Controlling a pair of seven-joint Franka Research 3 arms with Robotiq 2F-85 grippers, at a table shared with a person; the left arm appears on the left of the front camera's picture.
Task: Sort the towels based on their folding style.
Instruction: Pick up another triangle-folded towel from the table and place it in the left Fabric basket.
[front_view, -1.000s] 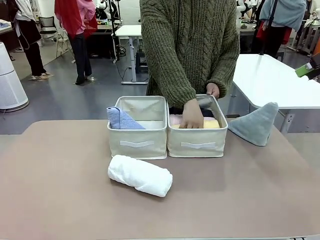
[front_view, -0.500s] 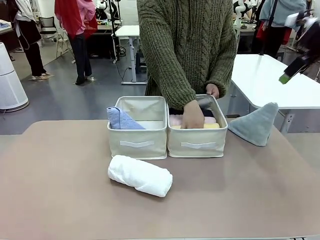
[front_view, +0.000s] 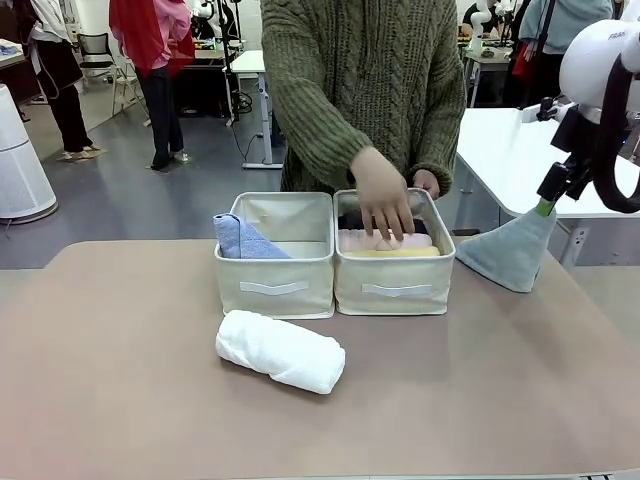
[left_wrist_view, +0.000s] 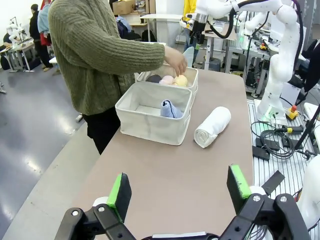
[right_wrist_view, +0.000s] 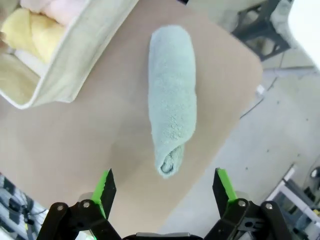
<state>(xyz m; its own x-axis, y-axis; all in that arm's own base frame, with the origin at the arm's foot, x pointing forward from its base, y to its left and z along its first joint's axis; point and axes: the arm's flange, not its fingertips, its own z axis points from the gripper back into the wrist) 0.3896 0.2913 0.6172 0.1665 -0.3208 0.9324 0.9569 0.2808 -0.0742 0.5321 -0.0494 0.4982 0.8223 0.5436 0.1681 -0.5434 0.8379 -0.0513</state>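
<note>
The grey-teal cone towel (front_view: 510, 255) stands at the table's right edge, and my right gripper (front_view: 545, 208) hangs open just above its tip. From the right wrist, that towel (right_wrist_view: 170, 95) runs lengthwise between my open fingers. A white rolled towel (front_view: 280, 350) lies in front of the bins. The light blue cone towel (front_view: 243, 240) leans in the left bin (front_view: 275, 285). Pink (front_view: 355, 240) and yellow (front_view: 400, 252) rolls lie in the right bin (front_view: 395, 290), under the person's hand (front_view: 383, 195). My left gripper (left_wrist_view: 180, 190) is open, held high over the table's left end.
The person stands close behind the two beige bins. A white table (front_view: 540, 160) is behind the right corner. Bare tabletop (front_view: 120, 360) spreads to the left and front. The table edge (right_wrist_view: 240, 90) runs close to the grey-teal towel.
My right arm has come down from the upper right to just above the grey-teal cone's tip. The person's hand has lifted from inside the right bin to above it.
</note>
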